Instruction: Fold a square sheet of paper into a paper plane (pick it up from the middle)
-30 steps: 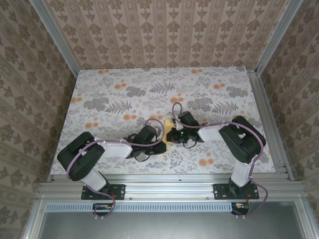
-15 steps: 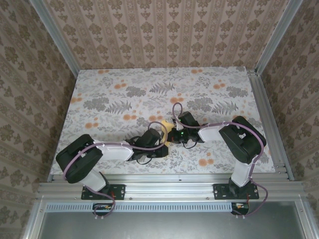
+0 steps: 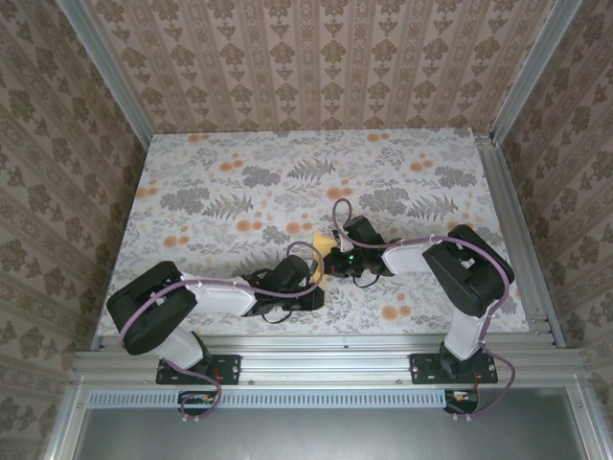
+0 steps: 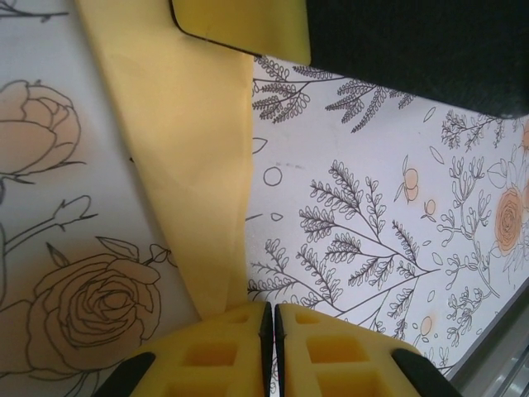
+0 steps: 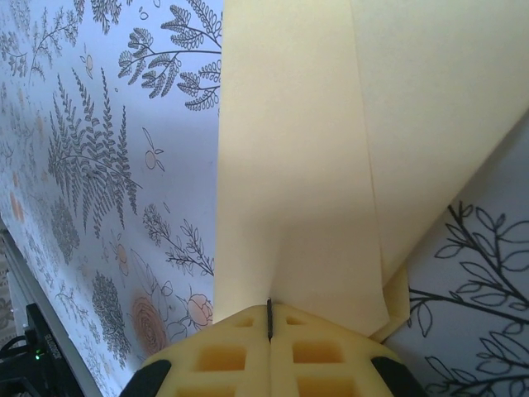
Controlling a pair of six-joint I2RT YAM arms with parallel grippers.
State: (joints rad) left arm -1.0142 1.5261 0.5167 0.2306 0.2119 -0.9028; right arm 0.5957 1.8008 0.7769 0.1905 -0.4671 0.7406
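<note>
The left hand (image 4: 267,318) has its two yellow fingers pressed together, with only a thin dark line between them. The narrow end of the paper (image 4: 190,165) comes down to this line on the side of the left finger and seems to be nipped there. From the fingers the paper goes away and to the left as a folded pale-yellow strip with one long crease. At its far end a yellow pad (image 4: 240,29) of the right hand, with a black body beside it, stands across the way, just over the paper.

The right hand (image 5: 269,318) is also clamped on the paper. A crease runs straight into the line between its fingers. The sheet spreads wide from them, and a second layer on the right side hides part of the cloth (image 5: 124,165).

Under both hands is the counter (image 3: 192,192), covered by this white cloth with grey ferns and orange flowers. Seen from above, the two hands are just beside each other near the front middle of the counter, with the paper between them. A purple cable (image 3: 211,282) runs back from the left hand along its arm. To the right of the left hand, at the counter's edge, is a metal rail (image 4: 504,347). Patterned walls (image 3: 316,57) close the counter on three sides.
</note>
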